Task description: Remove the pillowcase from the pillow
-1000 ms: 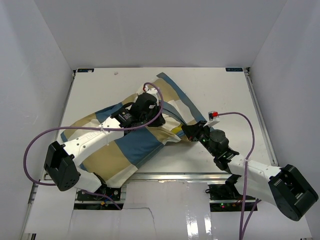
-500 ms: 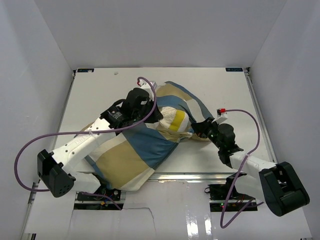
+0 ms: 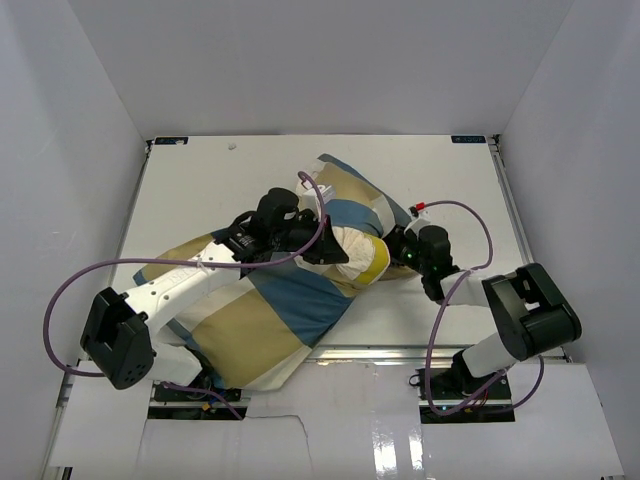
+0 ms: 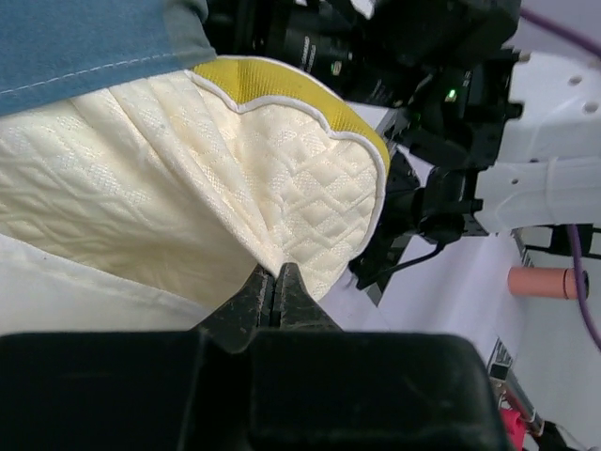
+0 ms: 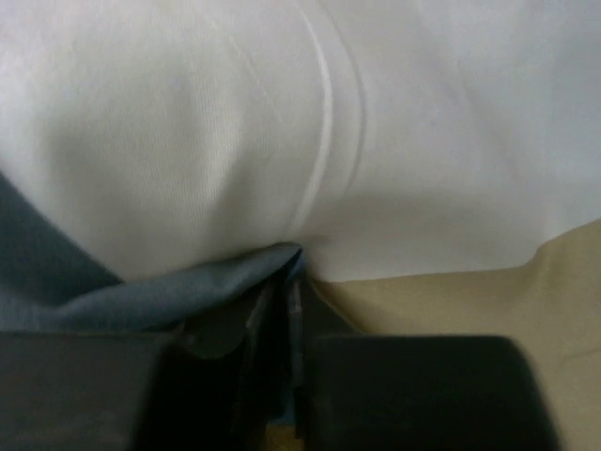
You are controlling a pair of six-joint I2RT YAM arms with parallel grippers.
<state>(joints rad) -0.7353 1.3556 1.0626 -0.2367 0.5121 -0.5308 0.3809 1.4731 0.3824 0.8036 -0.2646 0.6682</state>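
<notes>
Since half a second ago, the left gripper [image 3: 335, 252] has been carried rightward and nearer along the bundle, and the right arm has been folded in so that its elbow is drawn closer to the right gripper [image 3: 398, 246]. More cream cushion is now bared at the right end.

On the white table [image 3: 200, 180], the checked pillowcase [image 3: 250, 320] is laid on a slant, its long axis running from near left to far right. The pillow [image 3: 362, 258] is still mostly sheathed; only its right-hand corner is exposed, between the two grippers.

In the left wrist view, the left gripper [image 4: 275, 287] is seen pinched tight on a fold of the quilted pillow [image 4: 169, 207], just below its yellow edging [image 4: 282, 89], with the blue pillowcase [image 4: 84, 38] pushed back above.

In the right wrist view, the right gripper [image 5: 286, 301] is seen clamped on a blue fold of the pillowcase [image 5: 103, 291]; whether the white cloth above it is cover or cushion cannot be told.

Both grippers are placed just beside each other at the open end, while the rest of the pillow lies to the near left of them. Separation along that slanted axis is judged to be what the next move calls for.
</notes>
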